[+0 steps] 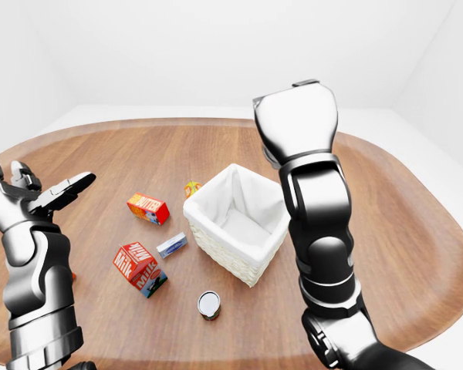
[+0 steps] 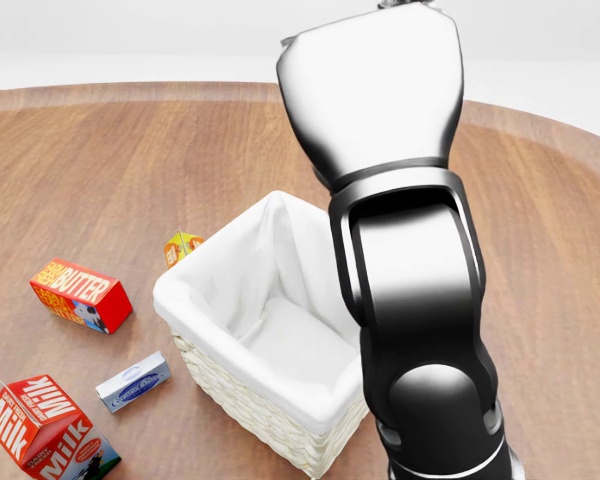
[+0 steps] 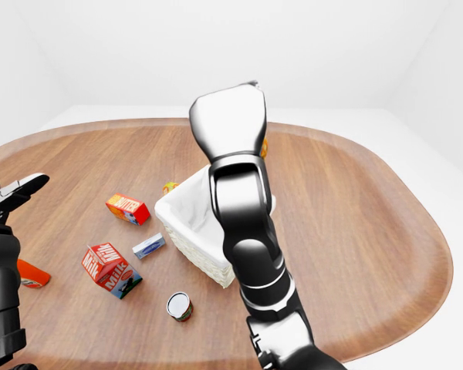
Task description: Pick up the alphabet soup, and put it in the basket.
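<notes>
The right robot hand [image 1: 297, 116] is seen raised high, its pale back turned to the cameras. Its fingers are hidden, so it cannot be told whether it is wide, narrow or holding anything. In the right-eye view an orange sliver [image 3: 263, 147] is shown at the right edge of this robot hand, mostly covered by it; what it is cannot be told. The alphabet soup therefore cannot be picked out with certainty.

Directly below the right robot hand, the basket [image 1: 216, 231], woven and lined with white cloth, is seen standing on the wooden table [image 1: 417, 231]; part of it is covered by the dark forearm. A small yellow-orange carton [image 1: 191, 187] is placed just beside the basket's left corner.

The left robot hand [image 1: 50, 196] is held up at the far left of the left-eye view, with its fingers spread wide and nothing between them. To the right of it, between it and the basket, a butter box [image 1: 147, 207], a milk carton [image 1: 139, 270] and a small blue-and-white box [image 1: 171, 245] are laid on the table, each apart from the others. A can [image 1: 209, 304] is found lower in the view, below the basket and to the right of the milk carton, its round end turned to the camera. An orange-red item [image 3: 31, 274] is partly seen under the left forearm.
</notes>
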